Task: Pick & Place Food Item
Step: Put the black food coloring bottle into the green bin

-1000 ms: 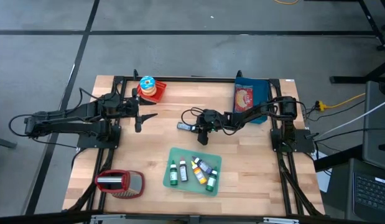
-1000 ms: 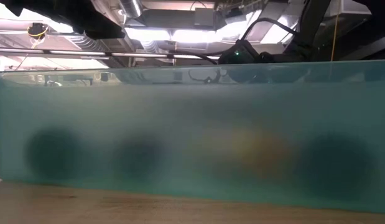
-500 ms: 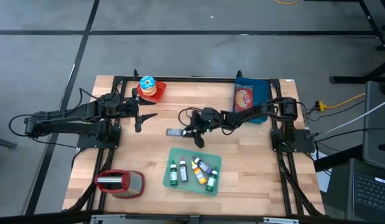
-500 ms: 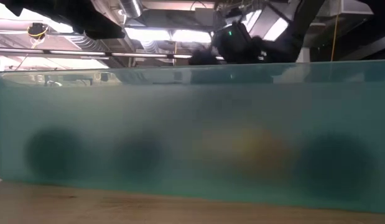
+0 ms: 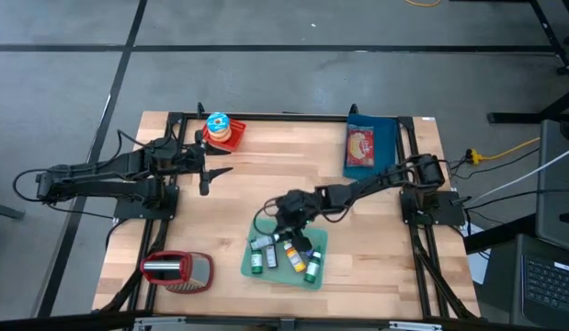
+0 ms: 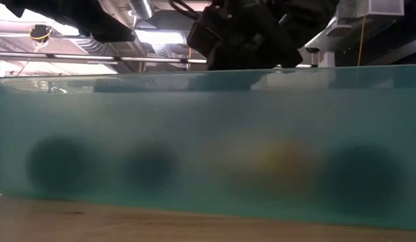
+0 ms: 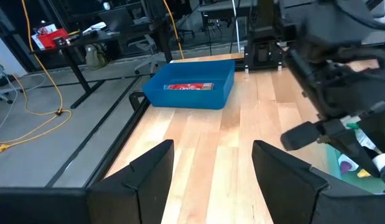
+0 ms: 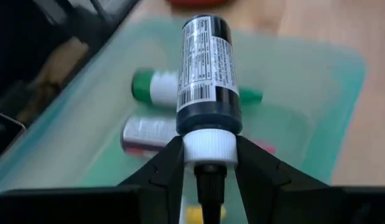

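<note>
The right gripper [image 8: 208,163] is closed on a small dark bottle [image 8: 208,74], pinching it at the white cap. The bottle has a white label and a thin nozzle. It looks light and hard, made of smooth plastic, so it could slip or swing if the pinch is loose. The neck by the cap is a good place to hold it, because the cap is narrow and gives the fingers a ledge. The round body is wider and would roll more easily.

The bottle hangs just above the green tray [image 5: 319,241], over the other little bottles [image 5: 307,253] that lie inside it. From above, the right arm reaches from its base at the right side of the table toward the middle, and its gripper [image 5: 282,221] sits over the back edge of the tray.

The left gripper [image 5: 213,175] waits near the back left of the table, close to a red bowl [image 5: 218,133]. Its fingers [image 7: 145,171] stand wide apart and hold nothing. A blue box [image 5: 368,145] sits at the back right. A red and silver thing [image 5: 178,270] lies at the front left.
</note>
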You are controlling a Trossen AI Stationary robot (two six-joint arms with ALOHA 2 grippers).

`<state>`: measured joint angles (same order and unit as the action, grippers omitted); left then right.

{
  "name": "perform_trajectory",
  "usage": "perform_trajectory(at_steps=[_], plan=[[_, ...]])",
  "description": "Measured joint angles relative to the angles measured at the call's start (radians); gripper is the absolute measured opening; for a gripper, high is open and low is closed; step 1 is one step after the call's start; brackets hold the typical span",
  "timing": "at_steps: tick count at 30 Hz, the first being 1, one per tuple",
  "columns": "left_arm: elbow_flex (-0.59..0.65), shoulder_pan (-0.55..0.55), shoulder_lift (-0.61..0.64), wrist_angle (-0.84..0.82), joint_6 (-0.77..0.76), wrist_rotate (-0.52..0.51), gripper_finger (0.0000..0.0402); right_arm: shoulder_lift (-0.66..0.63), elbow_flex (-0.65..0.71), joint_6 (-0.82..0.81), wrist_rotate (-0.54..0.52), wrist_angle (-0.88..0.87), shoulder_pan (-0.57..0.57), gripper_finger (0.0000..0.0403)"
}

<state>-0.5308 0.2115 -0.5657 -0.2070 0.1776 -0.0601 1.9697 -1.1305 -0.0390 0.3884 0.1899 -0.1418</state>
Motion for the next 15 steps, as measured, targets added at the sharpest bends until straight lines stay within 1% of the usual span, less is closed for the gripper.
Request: perform_trajectory(at_steps=[4, 10, 12, 13, 15], plan=[[0.000, 0.000, 0.000, 0.000, 0.000, 0.000, 0.0214, -0.001, -0.003, -0.022, -0.073, -0.077, -0.039, 0.0114], [0.000, 0.000, 0.000, 0.000, 0.000, 0.000, 0.0214, -0.003, -0.003, -0.082, -0.088, -0.101, -0.055, 0.0114], [0.000, 0.000, 0.000, 0.000, 0.000, 0.000, 0.0214, -0.003, -0.003, -0.124, -0.122, -0.102, -0.055, 0.0117], [0.000, 0.000, 0.000, 0.000, 0.000, 0.000, 0.0214, -0.003, -0.003, -0.143, -0.143, -0.102, -0.055, 0.0129], [0.000, 0.000, 0.000, 0.000, 0.000, 0.000, 0.0214, -0.004, -0.003, -0.171, -0.184, -0.101, -0.056, 0.0169]])
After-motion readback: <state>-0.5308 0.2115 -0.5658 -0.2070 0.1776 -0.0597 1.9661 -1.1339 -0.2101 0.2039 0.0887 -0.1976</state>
